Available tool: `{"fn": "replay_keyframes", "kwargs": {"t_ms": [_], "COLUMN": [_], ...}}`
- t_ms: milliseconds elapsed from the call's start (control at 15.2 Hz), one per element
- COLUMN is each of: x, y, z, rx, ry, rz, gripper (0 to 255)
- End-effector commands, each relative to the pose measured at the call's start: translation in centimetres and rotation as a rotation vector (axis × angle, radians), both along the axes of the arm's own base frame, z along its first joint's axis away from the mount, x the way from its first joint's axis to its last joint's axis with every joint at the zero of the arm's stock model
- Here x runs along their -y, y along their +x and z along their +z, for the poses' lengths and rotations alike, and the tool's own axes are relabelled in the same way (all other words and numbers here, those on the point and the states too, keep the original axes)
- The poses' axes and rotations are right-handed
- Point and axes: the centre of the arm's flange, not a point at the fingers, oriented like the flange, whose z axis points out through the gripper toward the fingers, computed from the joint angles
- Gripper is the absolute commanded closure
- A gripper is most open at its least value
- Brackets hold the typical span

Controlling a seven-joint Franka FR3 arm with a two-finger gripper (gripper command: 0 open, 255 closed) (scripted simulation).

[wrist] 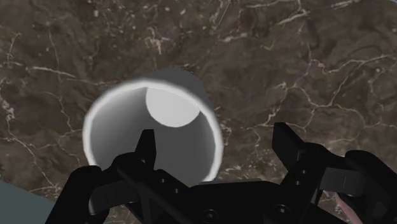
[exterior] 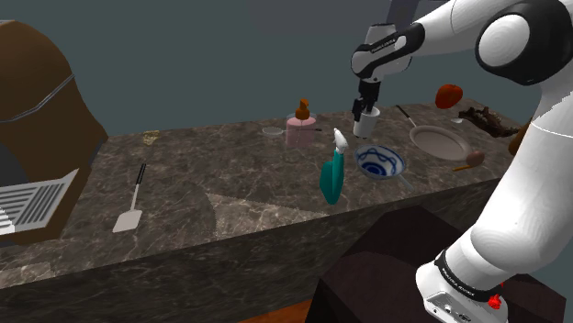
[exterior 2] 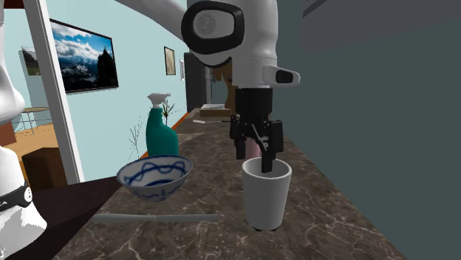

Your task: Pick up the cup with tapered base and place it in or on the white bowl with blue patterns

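Observation:
A plain white cup (exterior 2: 266, 198) with a narrower base stands upright on the dark marble counter (exterior 2: 325, 221). My gripper (exterior 2: 255, 158) hangs open right over it. In the wrist view the gripper (wrist: 215, 135) straddles the rim of the cup (wrist: 121, 121): one finger reaches inside the cup, the other stands outside its wall, and neither touches it. The white bowl with blue patterns (exterior 2: 155, 177) sits on the counter just beside the cup, on the second exterior view's left. From the shoulder view the cup (exterior: 367, 123) is behind the bowl (exterior: 380, 161), under the gripper (exterior: 366, 108).
A teal spray bottle (exterior: 331, 174) stands by the bowl near the counter's front edge. A pink jar (exterior: 300, 130), a pale plate (exterior: 439, 140) and a red object (exterior: 448, 94) flank the cup. A spatula (exterior: 131, 206) and a large brown domed appliance with a slatted grille are far left. A grey utensil (exterior 2: 155, 218) lies near the bowl.

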Motion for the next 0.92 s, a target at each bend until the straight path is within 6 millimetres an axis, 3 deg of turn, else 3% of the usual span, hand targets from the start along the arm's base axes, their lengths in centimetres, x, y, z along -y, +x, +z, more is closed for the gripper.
{"fn": "replay_keyframes", "kwargs": {"t_ms": [0, 66, 594, 660, 858], "x": [0.10, 0.17, 0.17, 0.17, 0.17], "y": [-0.05, -0.08, -0.08, -0.08, -0.08], "z": [-1.08, -1.91, -1.90, -1.90, -1.90], "rx": [0.000, 0.000, 0.000, 0.000, 0.000], "ry": [0.000, 0.000, 0.000, 0.000, 0.000], "rz": [0.000, 0.000, 0.000, 0.000, 0.000], "gripper": [0, 0, 0, 255, 255]}}
